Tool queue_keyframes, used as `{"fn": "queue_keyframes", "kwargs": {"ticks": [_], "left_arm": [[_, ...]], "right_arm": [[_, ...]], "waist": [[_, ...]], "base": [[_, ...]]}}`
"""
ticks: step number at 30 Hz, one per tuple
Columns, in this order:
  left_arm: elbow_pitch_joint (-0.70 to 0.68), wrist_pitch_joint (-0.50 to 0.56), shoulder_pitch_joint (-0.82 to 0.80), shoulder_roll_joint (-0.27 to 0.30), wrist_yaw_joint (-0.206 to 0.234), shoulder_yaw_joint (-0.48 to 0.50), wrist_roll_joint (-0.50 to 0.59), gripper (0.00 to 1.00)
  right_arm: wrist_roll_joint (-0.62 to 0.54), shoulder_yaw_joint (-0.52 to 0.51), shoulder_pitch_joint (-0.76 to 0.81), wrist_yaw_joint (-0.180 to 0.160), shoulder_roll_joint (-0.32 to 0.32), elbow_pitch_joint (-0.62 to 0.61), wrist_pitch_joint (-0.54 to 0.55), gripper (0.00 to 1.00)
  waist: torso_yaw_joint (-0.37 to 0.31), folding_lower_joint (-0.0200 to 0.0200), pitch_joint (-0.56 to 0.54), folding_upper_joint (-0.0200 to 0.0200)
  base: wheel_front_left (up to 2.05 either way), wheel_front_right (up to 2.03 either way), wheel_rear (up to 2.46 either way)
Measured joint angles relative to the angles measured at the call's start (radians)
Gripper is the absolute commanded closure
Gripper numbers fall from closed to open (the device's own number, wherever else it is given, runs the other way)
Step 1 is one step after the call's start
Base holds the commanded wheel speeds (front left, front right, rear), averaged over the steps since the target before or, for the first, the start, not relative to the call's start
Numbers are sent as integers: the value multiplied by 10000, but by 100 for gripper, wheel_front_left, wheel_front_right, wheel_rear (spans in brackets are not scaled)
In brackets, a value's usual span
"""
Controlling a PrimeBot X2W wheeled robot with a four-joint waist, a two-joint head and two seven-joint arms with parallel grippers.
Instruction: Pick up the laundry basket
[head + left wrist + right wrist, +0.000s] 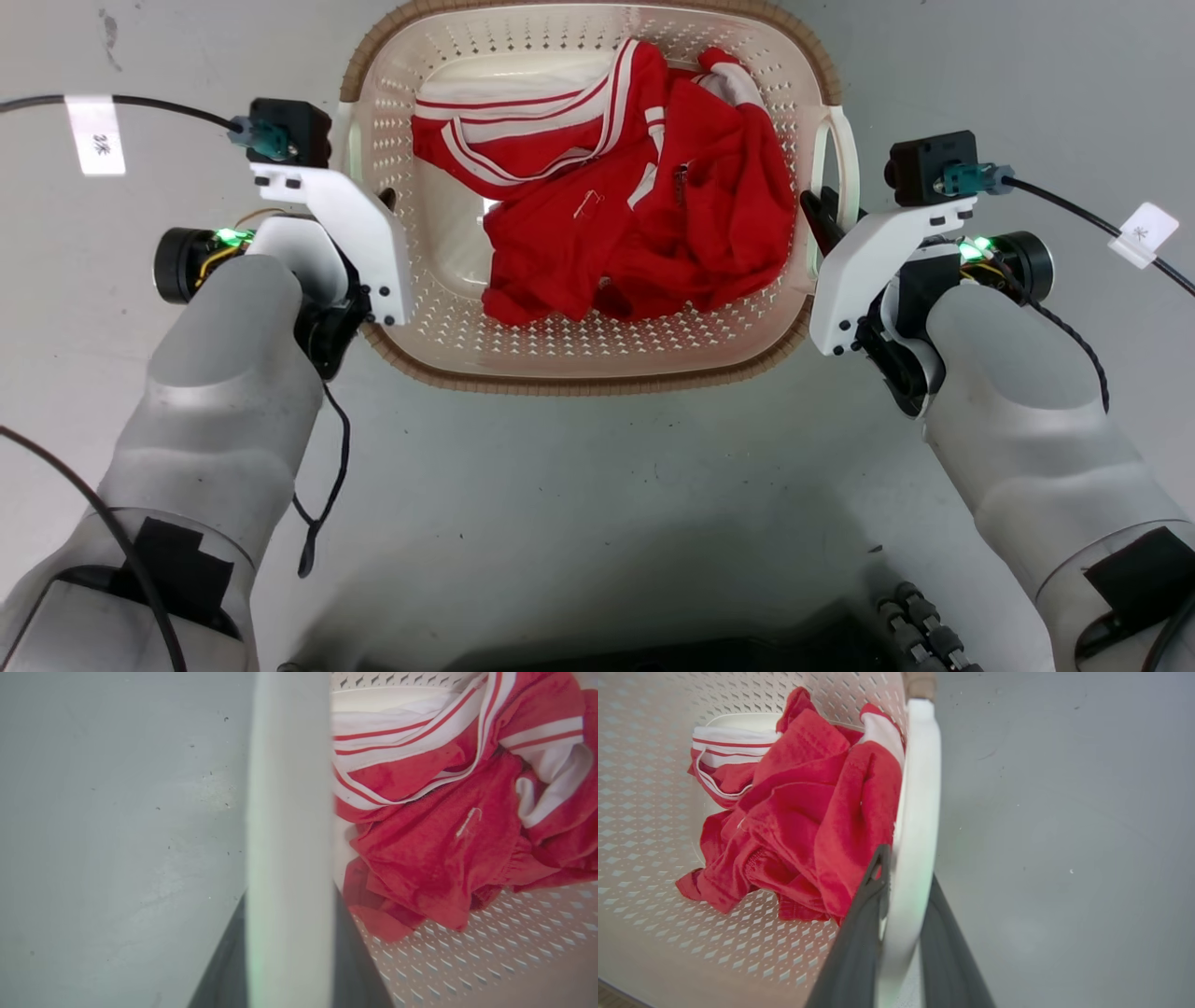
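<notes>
Straight ahead on the smooth grey floor (pixel 597 485), between both pale forearms in the head view: rounded-rectangular cream plastic laundry basket (pixel 560 343) with perforated walls and a brown woven-look rim. Resting flat on that floor. Holding a crumpled red fabric garment (pixel 653 215) with white stripes, heaped toward the right wall.

At the basket's left side: left gripper (pixel 373 198) clenched on the white left loop handle (pixel 347 140). Confirmed in the left wrist view, with the blurred white bar (pixel 289 788) pinched between the two dark fingers (pixel 224 961).

At the opposite side: right gripper (pixel 831 217) likewise grasping the white right loop handle (pixel 845 149). Seen in the right wrist view with one dark finger (pixel 859 933) pressed against each face of the loop (pixel 920 788), red cloth (pixel 808 812) just inside.
</notes>
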Motion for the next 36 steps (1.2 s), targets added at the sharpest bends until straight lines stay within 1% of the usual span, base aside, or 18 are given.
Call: {"fn": "queue_keyframes", "kwargs": {"ticks": [5, 11, 20, 28, 36], "left_arm": [[29, 236, 81, -56, 2, -320, -437, 100], [123, 846, 572, -311, 29, -802, -1206, 100], [194, 1875, 1209, -543, 63, -1329, -2297, 100], [257, 2963, 1766, -581, 69, -1701, -3149, 100], [389, 3931, 2258, -594, 69, -1975, -3785, 100]], "right_arm": [[447, 441, 55, -4, -127, 44, 150, 100], [1214, 1070, 434, -4, -385, 100, 780, 100], [2205, 1887, 842, -4, -727, 48, 1906, 100], [3035, 2502, 1295, -4, -976, -79, 3108, 100], [3743, 2849, 1626, -2, -1032, 33, 4215, 100]], "waist": [[37, 0, -214, 0], [157, 0, -966, 0], [385, -1, -2637, 0], [586, -1, -4252, 0], [713, -2, -5797, 0]], "base": [[0, 0, 0], [0, 0, 0], [0, 0, 0], [0, 0, 0], [0, 0, 0]]}}
